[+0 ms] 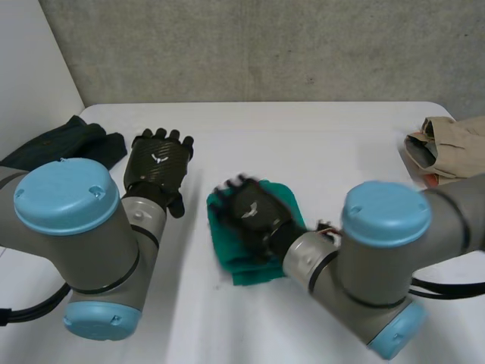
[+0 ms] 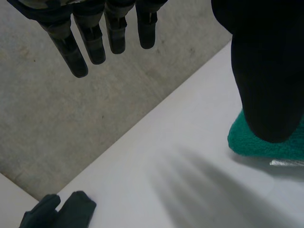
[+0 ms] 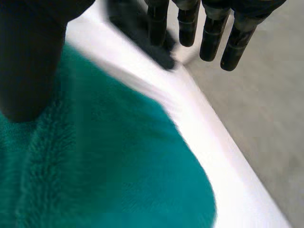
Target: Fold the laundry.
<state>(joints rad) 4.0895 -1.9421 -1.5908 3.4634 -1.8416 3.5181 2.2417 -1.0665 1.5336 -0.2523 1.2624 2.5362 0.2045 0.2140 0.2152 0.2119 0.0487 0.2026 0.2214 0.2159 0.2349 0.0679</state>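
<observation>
A green fleece cloth (image 1: pixel 258 269) lies folded into a small thick pad in the middle of the white table (image 1: pixel 318 144). My right hand (image 1: pixel 250 214) hovers over its middle, palm down, fingers straight and open. In the right wrist view the fleece (image 3: pixel 118 166) spreads under the palm, with the fingers (image 3: pixel 209 28) reaching past its edge and the thumb (image 3: pixel 28 57) above it. My left hand (image 1: pixel 158 163) is held open over bare table, just left of the pad. Its fingers (image 2: pixel 85 42) are straight and hold nothing, and a corner of the green cloth (image 2: pixel 256 145) lies beside its thumb.
A dark green garment (image 1: pixel 68 140) lies bunched at the table's far left edge, and it also lies beyond the left hand as a dark garment (image 2: pixel 57 211). A beige garment (image 1: pixel 447 148) is heaped at the far right. A grey wall stands behind the table.
</observation>
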